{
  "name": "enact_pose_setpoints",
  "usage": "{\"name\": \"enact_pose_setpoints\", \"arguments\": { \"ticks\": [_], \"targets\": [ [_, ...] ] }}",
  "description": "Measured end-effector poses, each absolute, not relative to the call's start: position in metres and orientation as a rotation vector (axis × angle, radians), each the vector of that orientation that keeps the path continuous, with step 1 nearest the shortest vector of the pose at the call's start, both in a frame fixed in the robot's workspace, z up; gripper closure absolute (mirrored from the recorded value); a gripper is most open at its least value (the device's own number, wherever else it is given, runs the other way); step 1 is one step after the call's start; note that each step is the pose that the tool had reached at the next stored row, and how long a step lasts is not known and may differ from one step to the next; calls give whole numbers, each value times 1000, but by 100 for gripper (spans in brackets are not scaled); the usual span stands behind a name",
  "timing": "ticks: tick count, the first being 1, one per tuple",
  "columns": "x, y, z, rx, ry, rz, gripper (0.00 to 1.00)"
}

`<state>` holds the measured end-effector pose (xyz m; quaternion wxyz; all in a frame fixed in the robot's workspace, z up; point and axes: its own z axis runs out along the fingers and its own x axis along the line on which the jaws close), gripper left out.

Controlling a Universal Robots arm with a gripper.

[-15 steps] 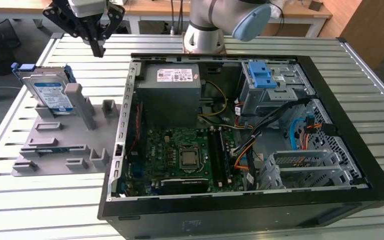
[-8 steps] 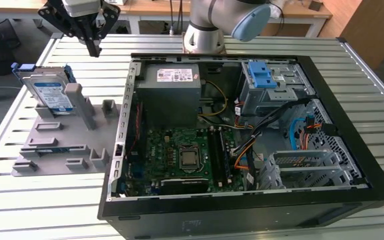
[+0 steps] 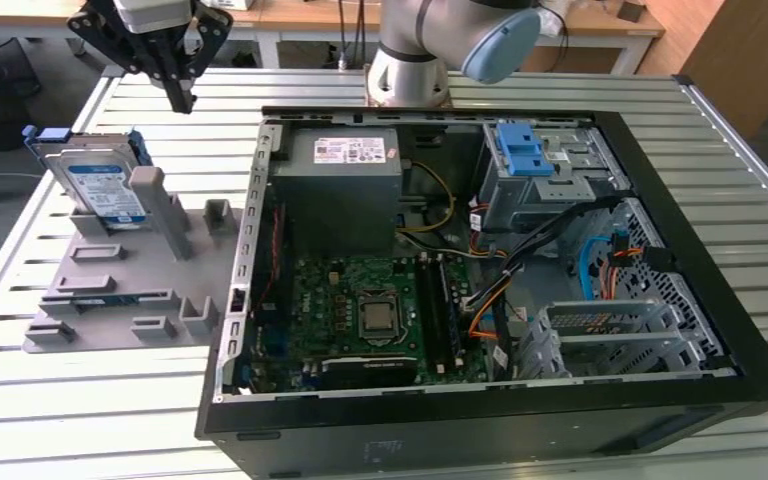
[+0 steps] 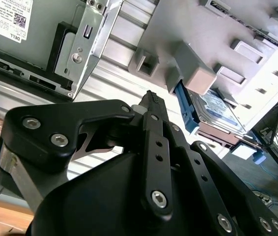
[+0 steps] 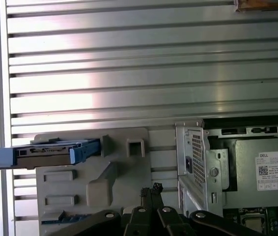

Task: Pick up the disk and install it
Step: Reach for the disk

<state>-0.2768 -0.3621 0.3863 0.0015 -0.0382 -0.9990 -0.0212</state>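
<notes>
While the gripper [image 3: 181,98] hangs over the slatted metal table [image 3: 77,420], its black fingers are drawn together to a single tip and grip nothing; both wrist views show the same closed tip [image 4: 151,98] [image 5: 156,188] in open air. Just past that tip sits the disk [image 3: 97,185], clear of the claw. In the exterior view it is lower than the fingertips and towards the exterior view's left.

The disk stands on edge in a slot of the grey holder [image 3: 117,290], blue carrier around it, white-and-blue label facing outward, leaning by an upright post. In the first wrist view it appears edge-on [image 5: 45,153], its blue frame jutting beyond the holder [image 5: 124,162]; in the second wrist view its label [image 4: 217,110] peeks out from behind a holder block [image 4: 198,73].

Farther off, beside the holder, lies the open computer case [image 3: 491,410]. It contains the grey power supply [image 3: 344,170], a green motherboard [image 3: 364,300], loose cables [image 3: 598,260], and a metal cage with blue latches [image 3: 524,150].
</notes>
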Motion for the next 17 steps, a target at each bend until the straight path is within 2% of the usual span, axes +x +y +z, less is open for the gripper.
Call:
{"name": "enact_pose_setpoints", "arguments": {
  "ticks": [17],
  "targets": [
    [-292,-357,385,-120,-3136,-66,89]
  ]
}}
